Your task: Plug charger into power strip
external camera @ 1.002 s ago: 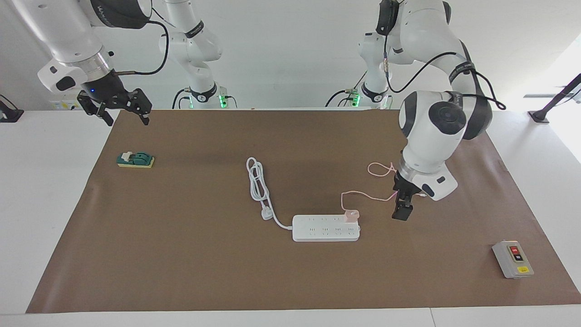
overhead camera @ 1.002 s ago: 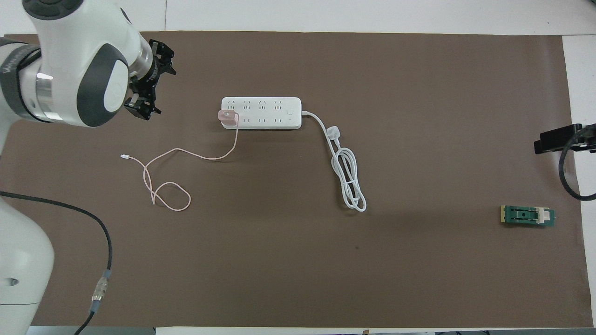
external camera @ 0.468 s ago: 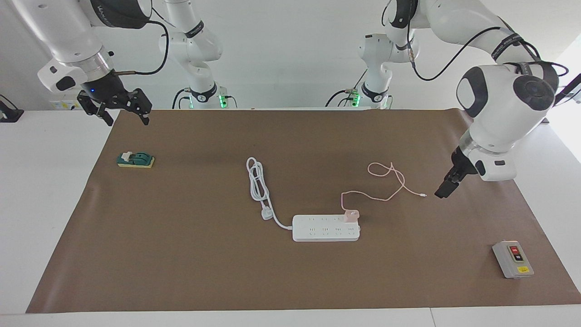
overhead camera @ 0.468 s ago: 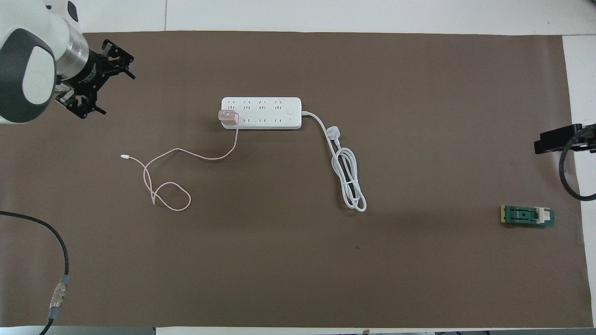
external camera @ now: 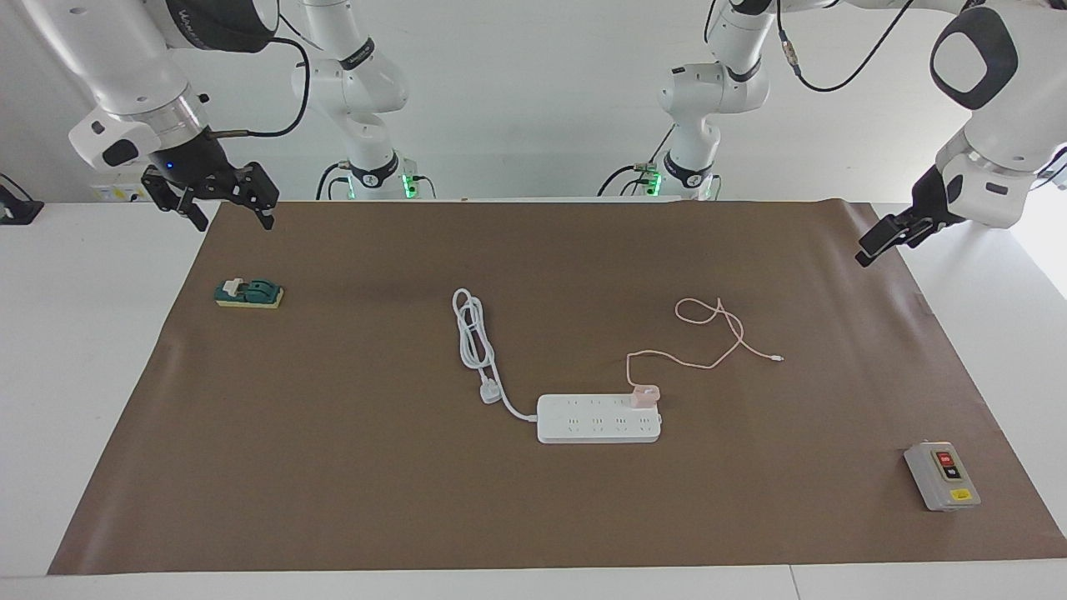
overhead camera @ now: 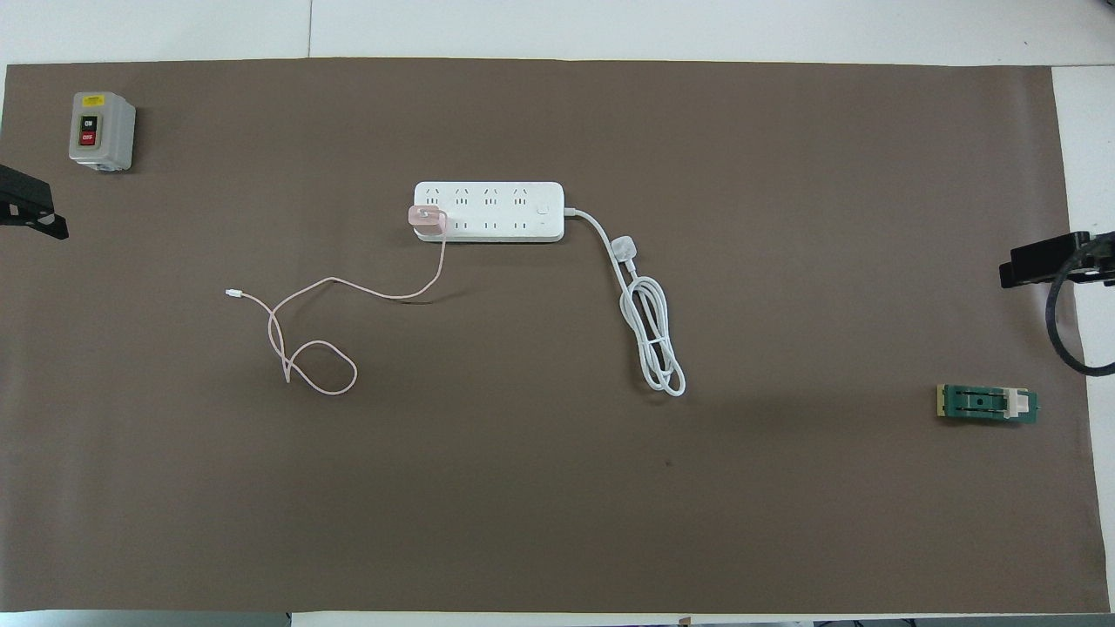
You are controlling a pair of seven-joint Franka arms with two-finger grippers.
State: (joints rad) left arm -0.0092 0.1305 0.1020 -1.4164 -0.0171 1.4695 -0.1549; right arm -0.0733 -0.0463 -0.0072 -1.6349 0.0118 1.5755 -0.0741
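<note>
Sitting on the brown mat of the worktop (external camera: 333, 467), the power strip (external camera: 596, 427) already carries the charger (external camera: 643, 395) in a socket at its end toward the left arm, so the plugging looks done and only clearing the arms away seems left. Both arms are up and apart from the power strip, the left gripper (external camera: 888, 237) and right gripper (external camera: 223, 204) each spread open and empty. Around the power strip lie its white coiled cord (external camera: 473, 333), a grey switch box (external camera: 942, 476), a small green part (external camera: 248, 293) and the charger's loose pink cable (external camera: 717, 329), none of them in the way.

A white bench (external camera: 83, 350) carries a brown mat (external camera: 350, 467). On the mat lie 4 things: the power strip (external camera: 597, 425) with the charger (external camera: 643, 395) plugged in, a grey switch box (external camera: 942, 476), and a green block (external camera: 248, 293) near the right gripper (external camera: 218, 207).
</note>
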